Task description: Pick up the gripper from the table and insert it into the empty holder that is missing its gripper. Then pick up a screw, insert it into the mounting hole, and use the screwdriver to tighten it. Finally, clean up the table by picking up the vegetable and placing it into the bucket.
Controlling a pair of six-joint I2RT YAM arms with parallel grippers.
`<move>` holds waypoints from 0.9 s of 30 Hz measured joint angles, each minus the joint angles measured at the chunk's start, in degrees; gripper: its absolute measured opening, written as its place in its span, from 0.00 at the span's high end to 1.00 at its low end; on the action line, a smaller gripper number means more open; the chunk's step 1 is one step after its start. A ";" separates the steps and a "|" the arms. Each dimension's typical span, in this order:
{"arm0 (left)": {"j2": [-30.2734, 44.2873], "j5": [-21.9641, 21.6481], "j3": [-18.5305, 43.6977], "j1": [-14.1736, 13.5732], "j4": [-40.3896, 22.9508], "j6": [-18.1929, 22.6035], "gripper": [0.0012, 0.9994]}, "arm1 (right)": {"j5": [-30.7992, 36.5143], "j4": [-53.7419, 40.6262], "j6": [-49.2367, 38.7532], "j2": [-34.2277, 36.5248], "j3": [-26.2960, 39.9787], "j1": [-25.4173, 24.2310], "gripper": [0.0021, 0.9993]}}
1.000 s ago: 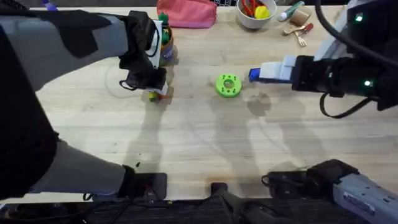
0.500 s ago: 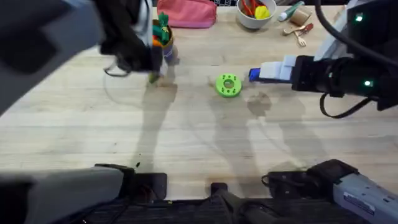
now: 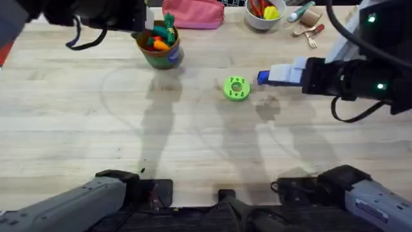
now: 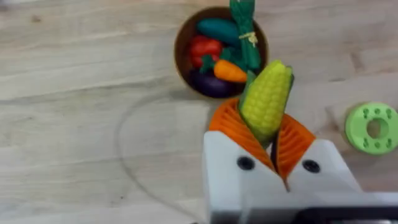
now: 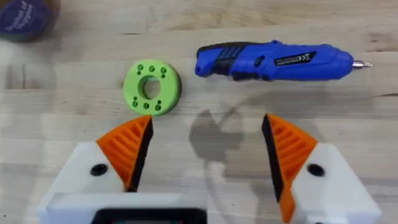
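Note:
My left gripper (image 4: pixel 264 134) is shut on the vegetable (image 4: pixel 267 93), a yellow corn cob with a green side, held up above the table. The bucket (image 4: pixel 179 56) stands just beyond the corn and holds several toy vegetables. From overhead the bucket (image 3: pixel 158 61) is at the back left, with the left arm raised and blurred beside it. My right gripper (image 5: pixel 208 134) hangs open over bare wood, a little short of the blue screwdriver (image 5: pixel 273 61) lying on the table. Overhead, the screwdriver's blue end (image 3: pixel 262 77) pokes out from under the right gripper (image 3: pixel 278 73). The loose gripper, the empty holder and the screw are out of view.
A green round disc (image 3: pixel 236 88) lies mid-table, left of the screwdriver. At the back edge are a pink pouch (image 3: pixel 193 14), a white bowl (image 3: pixel 265 22) of toys and small wooden utensils (image 3: pixel 309 31).
The left arm has lifted from the table beside the bucket and swung up and to the back left with the corn. The right arm has not moved.

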 joint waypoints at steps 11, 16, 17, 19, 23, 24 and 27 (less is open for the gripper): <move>13.34 -2.62 0.00 3.98 12.05 2.01 0.97 | 0.01 0.00 0.00 0.00 0.00 0.00 0.01; 18.73 -0.50 0.00 7.54 16.79 4.15 0.97 | 0.00 0.00 0.00 0.00 0.00 0.00 0.01; 19.57 0.07 0.00 7.76 17.32 4.71 0.97 | 0.01 0.00 0.00 0.00 0.00 0.00 0.01; 21.47 0.99 0.00 7.79 18.17 5.88 0.97 | 0.00 0.00 0.00 0.00 0.00 0.00 0.01; 24.71 2.11 0.00 7.50 18.73 6.87 0.97 | 0.02 0.00 0.00 0.00 0.00 0.00 0.01; 25.25 2.30 0.00 7.50 18.76 7.05 0.97 | 0.01 0.00 0.00 0.00 0.00 0.00 0.01; 25.90 2.47 0.00 7.50 18.80 7.39 0.97 | 0.01 0.00 0.00 0.00 0.00 0.00 0.01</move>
